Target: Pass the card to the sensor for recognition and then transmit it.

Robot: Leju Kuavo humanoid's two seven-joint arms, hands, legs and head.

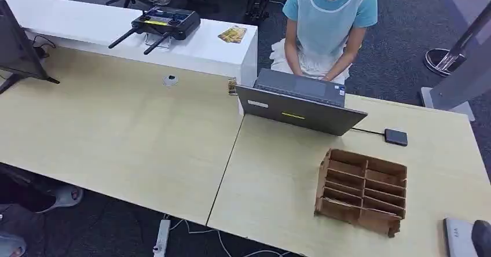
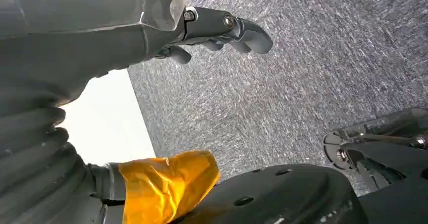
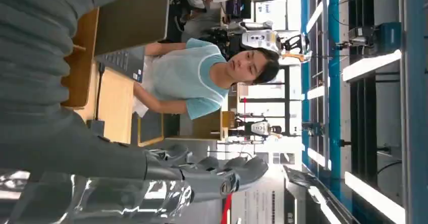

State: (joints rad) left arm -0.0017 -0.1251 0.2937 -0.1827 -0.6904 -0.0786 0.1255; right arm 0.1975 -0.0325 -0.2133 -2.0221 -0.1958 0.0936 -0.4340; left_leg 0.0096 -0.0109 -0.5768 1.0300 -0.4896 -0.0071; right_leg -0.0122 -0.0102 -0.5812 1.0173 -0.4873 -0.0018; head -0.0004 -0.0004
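Head view first: the card (image 1: 233, 34) lies flat on the white counter (image 1: 197, 51), beyond the wooden desk (image 1: 116, 135) and well apart from me, with a second card (image 1: 232, 87) propped at the counter's foot beside the laptop (image 1: 301, 102). I judge it light, thin, stiff and slick, so I'd pinch an edge rather than press on the face. The small black box (image 1: 396, 136) on a cable past the laptop could be the sensor, though I can't be sure. My right hand (image 1: 480, 237) just peeks in at the lower corner.

Left wrist view: my left hand (image 2: 222, 30) hangs over grey carpet (image 2: 313, 67), fingers loosely bent, nothing in them.

Right wrist view: my right hand (image 3: 212, 171) is relaxed, fingers apart, grasping nothing, pointing toward a seated person (image 3: 202, 80) behind the laptop.
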